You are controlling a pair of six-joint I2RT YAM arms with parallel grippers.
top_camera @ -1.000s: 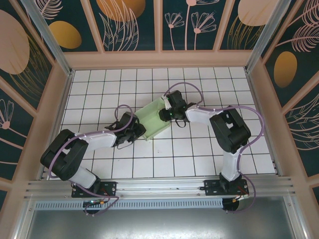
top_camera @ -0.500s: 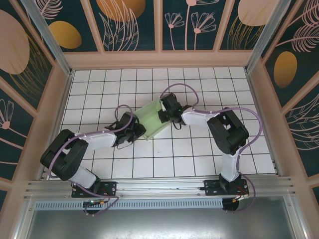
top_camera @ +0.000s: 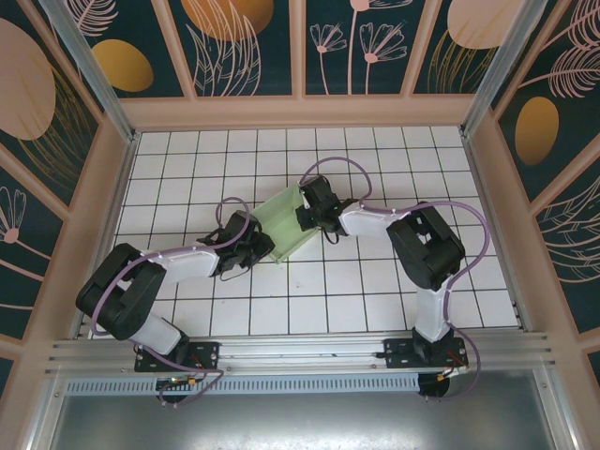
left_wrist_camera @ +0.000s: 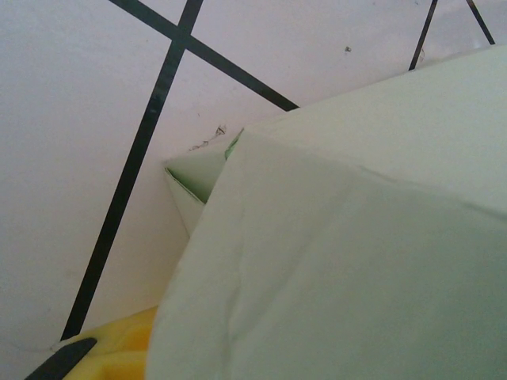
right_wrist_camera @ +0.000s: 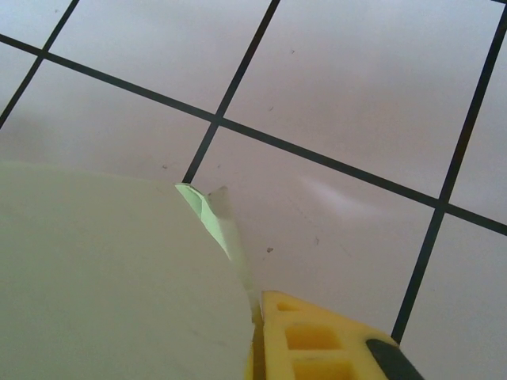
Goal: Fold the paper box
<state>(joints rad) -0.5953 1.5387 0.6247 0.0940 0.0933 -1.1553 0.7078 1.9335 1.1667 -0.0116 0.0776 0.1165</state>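
We see the paper box [top_camera: 286, 225] lying at a slant near the middle of the counter [top_camera: 394, 281], its pale green card partly folded up. 1 long edge faces the left arm and the opposite one faces the right arm.

The left end effector [top_camera: 257, 246] sits at the box's near-left edge. In the left wrist view a creased card panel [left_wrist_camera: 356, 237] covers most of the frame, with a small folded tab [left_wrist_camera: 190, 178] poking out onto the tile and a yellow finger pad [left_wrist_camera: 119, 348] low at the left. We cannot tell whether its jaws are apart or together.

The right end effector [top_camera: 309, 214] meets the far-right edge. Its jaws are together, pinching the thin card where the sheet [right_wrist_camera: 103, 277] runs down against the yellow finger pad [right_wrist_camera: 317, 340].

Open tiles ring the box on every side, with the widest free stretches along the far rows and at the right.

The counter is white tile with black grid lines and carries a few small specks. Wood-framed walls [top_camera: 244, 47] in dark teal with painted leaves and orange discs close 3 sides. An aluminium rail [top_camera: 300, 352] runs along the near edge, and lilac cables [top_camera: 347, 164] loop over both arms.
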